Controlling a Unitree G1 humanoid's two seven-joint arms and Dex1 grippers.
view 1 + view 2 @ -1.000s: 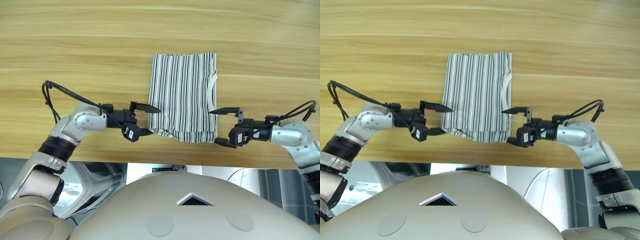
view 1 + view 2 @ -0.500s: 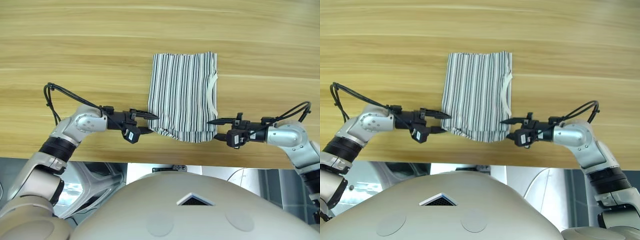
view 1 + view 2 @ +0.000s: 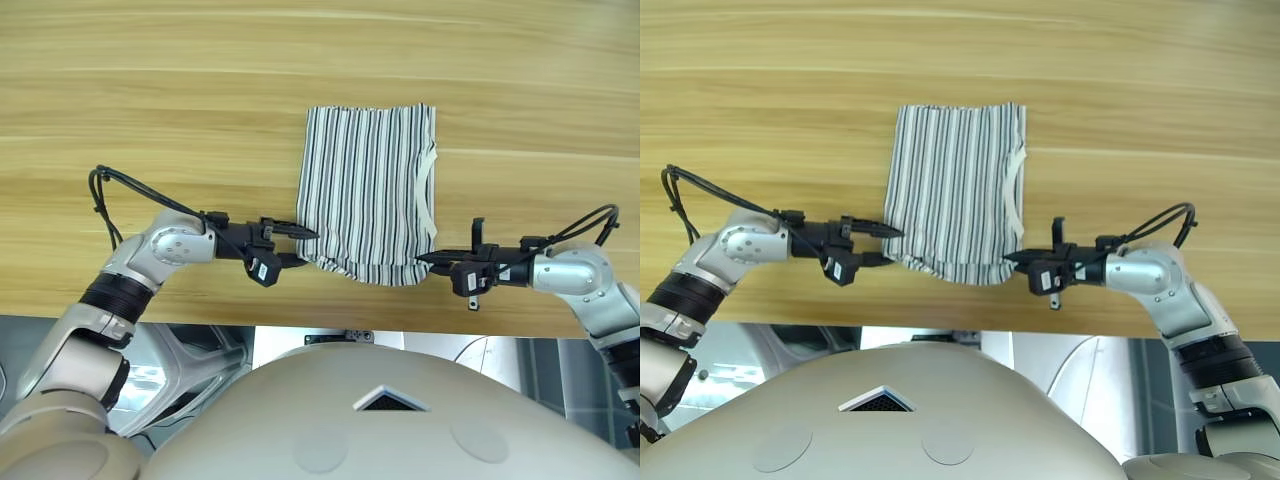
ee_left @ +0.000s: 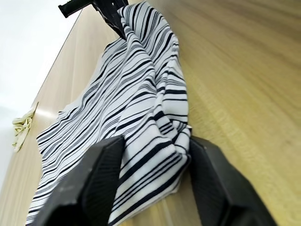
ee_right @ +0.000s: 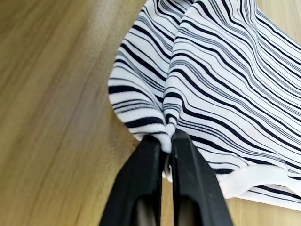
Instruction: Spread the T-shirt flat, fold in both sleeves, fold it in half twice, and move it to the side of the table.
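Tabletop (image 3: 150,100) T-shirt (image 3: 365,190) (near corners) sits clamped in left hand (image 3: 305,247), right hand (image 3: 425,258).

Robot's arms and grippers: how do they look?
The left arm and right arm have rounded silver-grey shells and black ribbed rings. A black cable loops from each. The left gripper and right gripper are black, with slim tapered fingers.
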